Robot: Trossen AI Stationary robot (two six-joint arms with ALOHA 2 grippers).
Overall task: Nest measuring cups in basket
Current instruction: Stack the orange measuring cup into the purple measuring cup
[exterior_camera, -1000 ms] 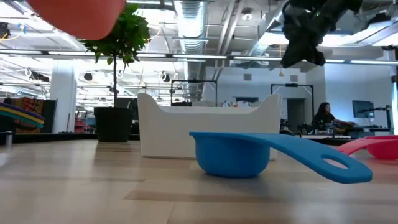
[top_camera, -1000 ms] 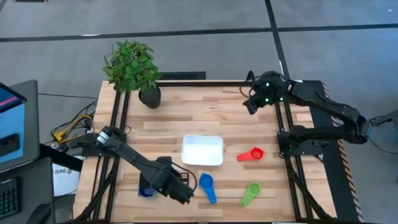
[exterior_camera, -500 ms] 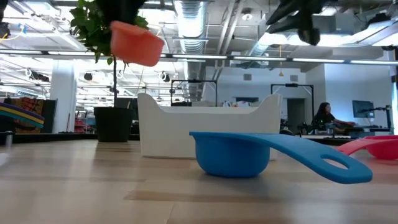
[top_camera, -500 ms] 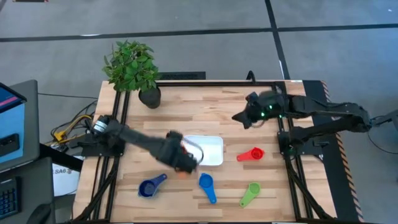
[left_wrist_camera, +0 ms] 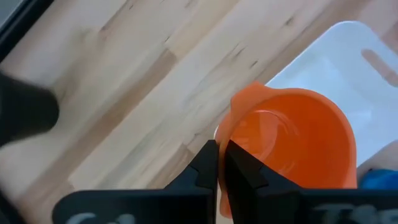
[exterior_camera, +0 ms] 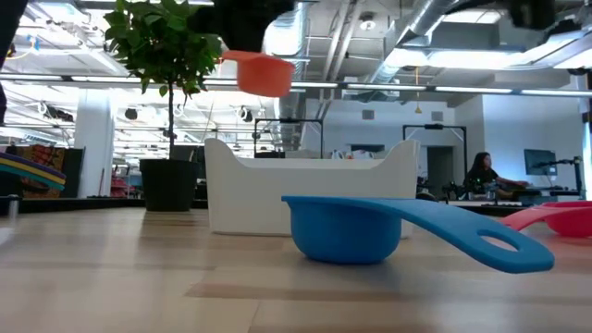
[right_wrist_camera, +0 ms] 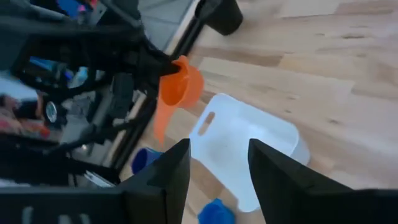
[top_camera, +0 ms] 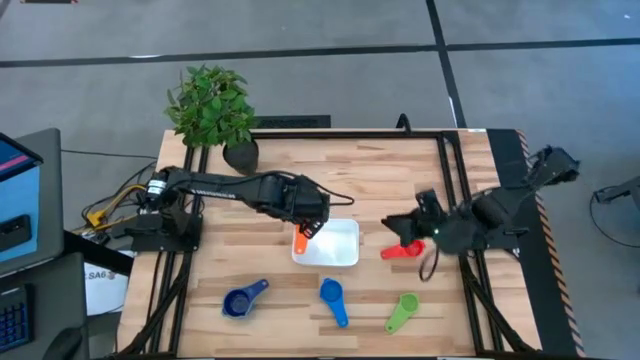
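Measuring cups lie scattered on the wooden surface (top_camera: 330, 175) round the white basket (top_camera: 335, 250): a dark blue cup (top_camera: 242, 299) near the front left, a blue cup (top_camera: 333, 299) just in front of the basket, a green cup (top_camera: 402, 311) further right, and a red cup (top_camera: 405, 249) to the basket's right. A potted plant (top_camera: 212, 108) in a black pot stands at the far left corner, well apart from the cups, and nothing lies between the basket and the cup carried above it. The left arm reaches from the left edge across the surface, its left gripper (top_camera: 309, 222) clenched on the rim of the orange cup (top_camera: 300, 240), which hangs in the air over the basket's left end with its bowl tilted; in the left wrist view the two dark fingers (left_wrist_camera: 208, 168) pinch together at the cup's rim with the white tray beneath. The right arm is folded low along the right side, and its right gripper (top_camera: 408, 232) hovers high above the red cup with its fingers (right_wrist_camera: 177, 171) spread apart and nothing between them. The orange cup is a round, glossy scoop, empty inside
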